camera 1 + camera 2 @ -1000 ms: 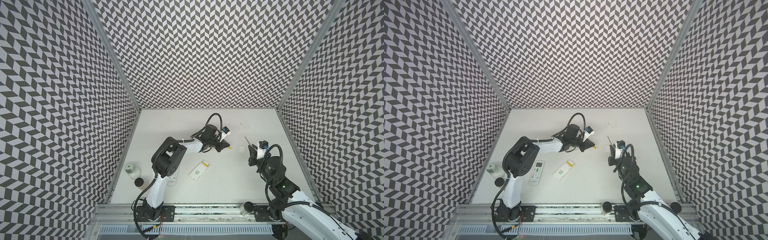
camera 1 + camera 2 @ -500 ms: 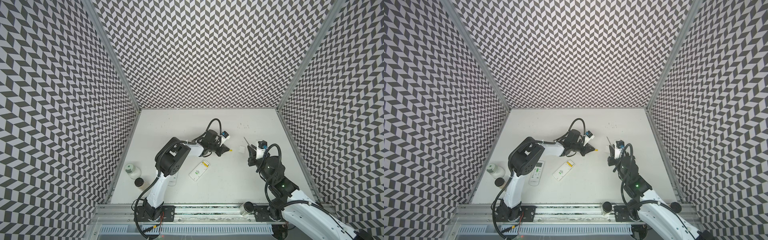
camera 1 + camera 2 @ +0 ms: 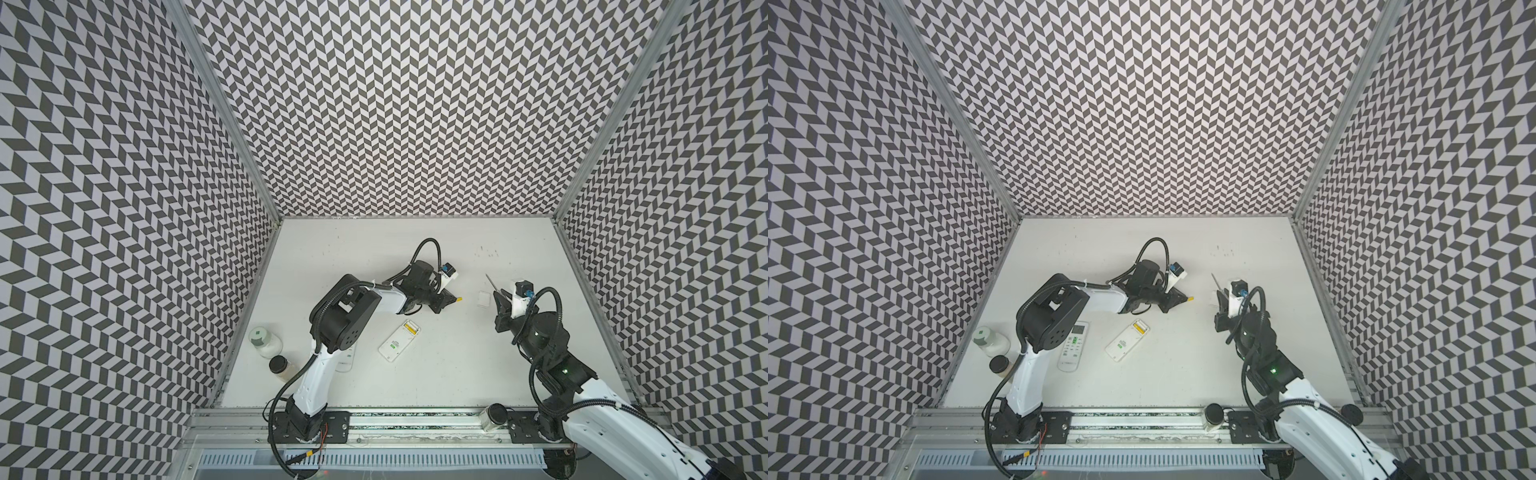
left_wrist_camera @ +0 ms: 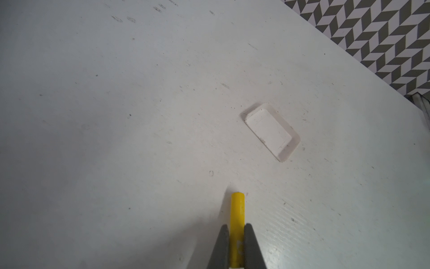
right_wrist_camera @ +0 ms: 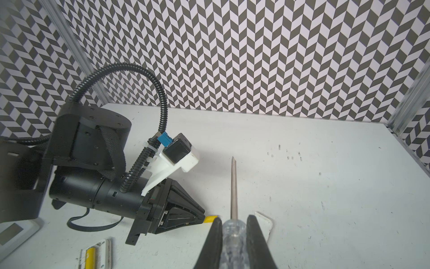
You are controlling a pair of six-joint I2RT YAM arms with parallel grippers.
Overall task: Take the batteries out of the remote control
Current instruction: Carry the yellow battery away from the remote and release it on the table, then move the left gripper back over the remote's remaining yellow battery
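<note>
A: Note, left side. Where does the first yellow battery [image 4: 237, 209] sit against the left jaws?
B: Squarely between them. Left wrist view: both grey tips press its sides, no gap seen, roughly half its length reaching past them. Left jaws clenched on it. It lies low over the desk [image 4: 116, 116], nearly flat; contact with the desk I cannot tell.
A: From above?
B: In both top views only the battery's yellow end [image 3: 459, 298] pokes beyond the black jaws. The pinch itself shows in the left wrist view alone.
A: Neighbours?
B: White battery cover [image 4: 271, 131], rimmed face up, lies past the battery's free end, apart from it.
A: Other cell?
B: Second yellow battery [image 3: 410, 329] sits in the open bay at the far end of the remote control [image 3: 392, 349], which lies back up, nearer the front rail than the left jaws. Right wrist view catches that battery [image 5: 89, 257] at its picture's edge; left wrist view does not take it in.
A: Right side?
B: Right jaws clamped on the clear handle of the screwdriver [image 5: 233, 186], shaft pointing to the back wall. The grip shows only in the right wrist view; the top views give just the thin shaft [image 3: 491, 282].
A: Else?
B: Another remote [image 3: 1073, 345], buttons up, beside the left arm; that arm hides most of that remote [image 3: 348, 363] in a top view
</note>
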